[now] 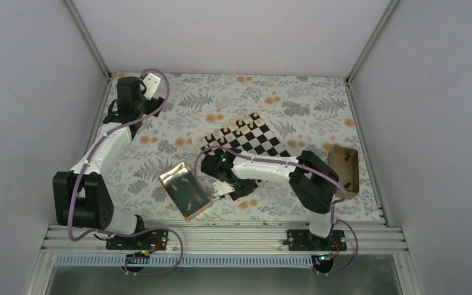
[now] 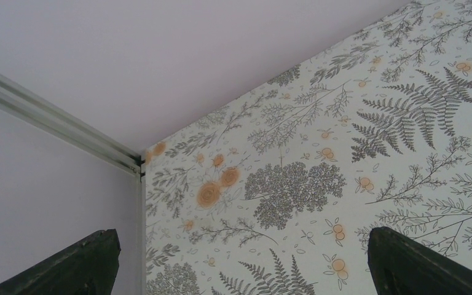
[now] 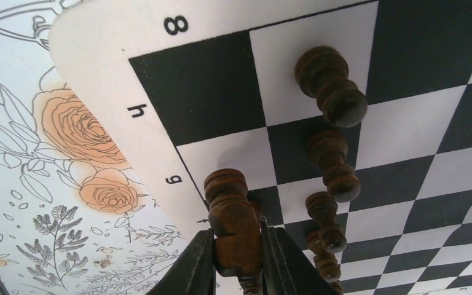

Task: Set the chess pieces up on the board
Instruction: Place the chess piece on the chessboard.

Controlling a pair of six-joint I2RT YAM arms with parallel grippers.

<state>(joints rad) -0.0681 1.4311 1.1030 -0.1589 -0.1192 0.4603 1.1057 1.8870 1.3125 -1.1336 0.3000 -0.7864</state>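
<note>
- Chess pieces (image 3: 334, 166) of dark turned wood stand in a file on the board (image 3: 203, 92), one to a square. They run from the upper right of the right wrist view down toward its bottom centre, apparently a rank being filled.
- At the bottom centre of that view the right pincer (image 3: 238, 236) is clamped narrowly on one more dark brown piece (image 3: 230, 209). Its black fingers (image 3: 200, 264) press the piece's waist, leaving the wide, ringed end free beyond the fingertips and pointing at the board, probably so it can be set down on that end.
- The held piece hangs over the board's edge by the printed letter "g", likely bound for a bare square beside the file.
- The board is a thin, flat sheet with rounded corners, matte black and cream squares, and a pale margin marked "8", "h" and "g". In the top view it lies at an angle in the middle of the table (image 1: 319, 98), which carries a fern-and-rose print.
- The left pincer (image 2: 239, 264) gapes wide and holds nothing over the table's far left corner, seemingly kept out of the working arm's way.
- A shiny gold tray (image 1: 185, 192) lies to the lower left of the board and a small tan open box (image 1: 344, 169) to its right. Dark specks in the box may be waiting pieces, but they are too small to be sure.
</note>
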